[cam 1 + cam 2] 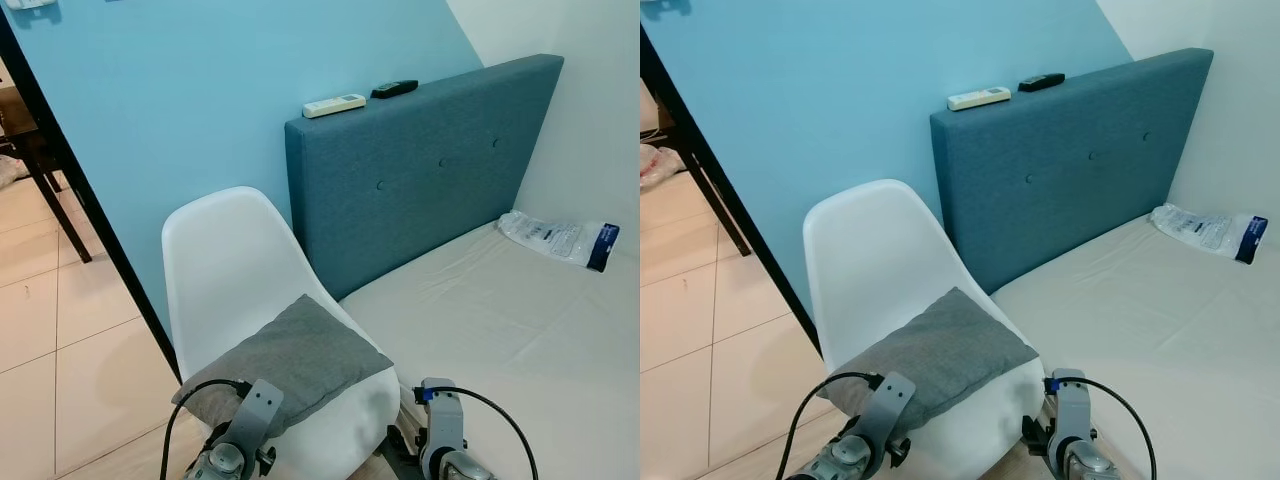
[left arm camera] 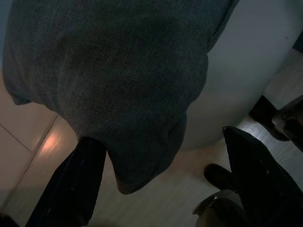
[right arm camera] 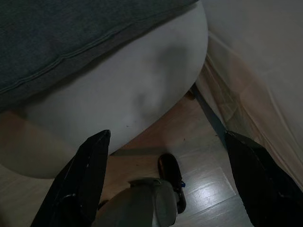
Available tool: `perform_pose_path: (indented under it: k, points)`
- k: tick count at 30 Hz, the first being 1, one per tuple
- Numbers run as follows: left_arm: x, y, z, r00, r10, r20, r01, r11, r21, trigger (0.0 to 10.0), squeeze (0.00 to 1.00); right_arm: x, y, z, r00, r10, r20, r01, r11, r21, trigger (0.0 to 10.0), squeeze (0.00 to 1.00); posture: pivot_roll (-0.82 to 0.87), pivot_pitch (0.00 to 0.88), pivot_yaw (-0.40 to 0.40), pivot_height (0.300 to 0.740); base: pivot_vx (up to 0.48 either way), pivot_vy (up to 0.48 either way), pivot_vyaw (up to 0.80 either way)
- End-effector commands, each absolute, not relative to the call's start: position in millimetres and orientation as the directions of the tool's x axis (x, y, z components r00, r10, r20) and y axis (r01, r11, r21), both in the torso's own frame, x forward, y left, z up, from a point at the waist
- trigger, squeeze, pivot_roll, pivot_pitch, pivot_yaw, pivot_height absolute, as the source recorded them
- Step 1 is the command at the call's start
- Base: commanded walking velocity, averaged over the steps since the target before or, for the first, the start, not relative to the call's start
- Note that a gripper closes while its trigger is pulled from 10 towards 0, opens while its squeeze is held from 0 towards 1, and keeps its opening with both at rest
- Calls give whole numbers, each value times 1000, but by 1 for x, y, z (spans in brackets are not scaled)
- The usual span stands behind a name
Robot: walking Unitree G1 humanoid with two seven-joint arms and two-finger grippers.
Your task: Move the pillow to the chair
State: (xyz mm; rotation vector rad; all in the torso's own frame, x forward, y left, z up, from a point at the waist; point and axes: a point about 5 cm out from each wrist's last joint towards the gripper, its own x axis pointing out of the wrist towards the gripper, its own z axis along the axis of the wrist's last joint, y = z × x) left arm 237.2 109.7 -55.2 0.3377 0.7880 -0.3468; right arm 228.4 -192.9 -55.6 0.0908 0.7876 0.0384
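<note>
A grey pillow lies flat on the seat of a white shell chair, its near corner hanging over the seat's front edge. The chair stands between the blue wall and the bed. In the left wrist view my left gripper is open just below the pillow's overhanging corner, fingers wide apart and holding nothing. My right gripper is open too, low beside the chair's front rim and the bed's side. Both wrists sit at the bottom edge of the head views.
A bed with a cream sheet and a blue padded headboard lies right of the chair. Two remotes rest on the headboard's top. A plastic packet lies on the bed. Tiled floor and dark table legs are at left.
</note>
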Motion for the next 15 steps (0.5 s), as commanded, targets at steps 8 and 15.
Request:
perform_pose_path:
  k: [8,15]
  points:
    - [238,108,-55,649,-196,-735,432,890,144,10000,0,226,-187,-58,693,96,-714,-25,994,109,10000,0,-168,0,57,651,0,0,0]
    - [236,107,-55,643,-206,-738,457,876,154,10000,0,225,-186,-59,692,103,-714,-34,993,111,10000,0,-167,0,60,616,0,0,0]
